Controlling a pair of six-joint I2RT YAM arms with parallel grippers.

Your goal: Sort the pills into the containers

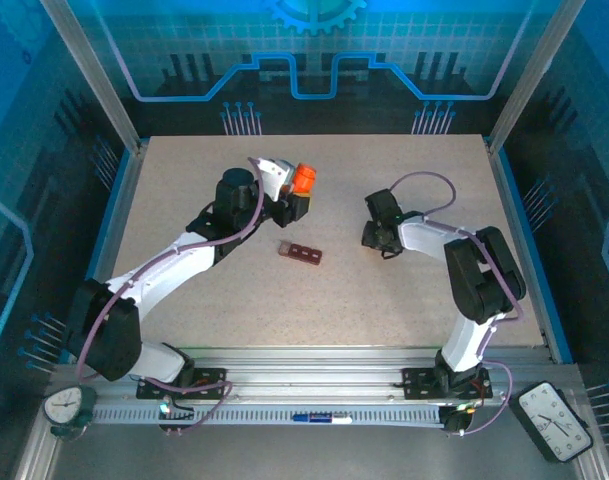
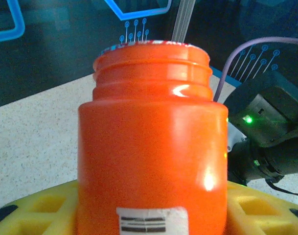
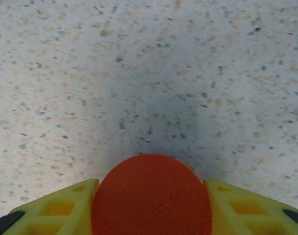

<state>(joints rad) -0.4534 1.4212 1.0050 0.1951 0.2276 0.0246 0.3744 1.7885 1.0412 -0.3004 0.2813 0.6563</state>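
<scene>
Orange is the first thing you hit on the left: the left pincer (image 1: pixel 300 192) is clamped on an orange bottle (image 1: pixel 304 177), held up off the speckled worktop (image 1: pixel 434 330) toward the far-middle area. From the left wrist camera the bottle (image 2: pixel 153 137) sits right between the yellow fingers (image 2: pixel 36 208) of that pincer (image 2: pixel 149 215), pressed in on both sides. Its mouth is uncapped at the top of that view, threads showing, and there's a white label with dark bars low on the body. Can't see inside it from here.

Moving to the middle, the containers (image 1: pixel 301 252) are a small dark reddish-brown strip of compartments lying flat on the worktop. It's a little nearer the arm bases than the bottle, sitting between the two pincers and touching neither. Too small to tell what's in the compartments.

Over on the right, the right pincer (image 1: pixel 374 238) hangs over bare worktop, well clear of the strip. Its wrist camera shows a round red-orange cap (image 3: pixel 151 196) between the yellow fingers (image 3: pixel 56 208) of that pincer (image 3: pixel 151 208) — the fingers are opening, so I'd call that letting go. The worktop (image 3: pixel 139 58) below has a soft shadow under the cap, nothing else on it in that view.
</scene>
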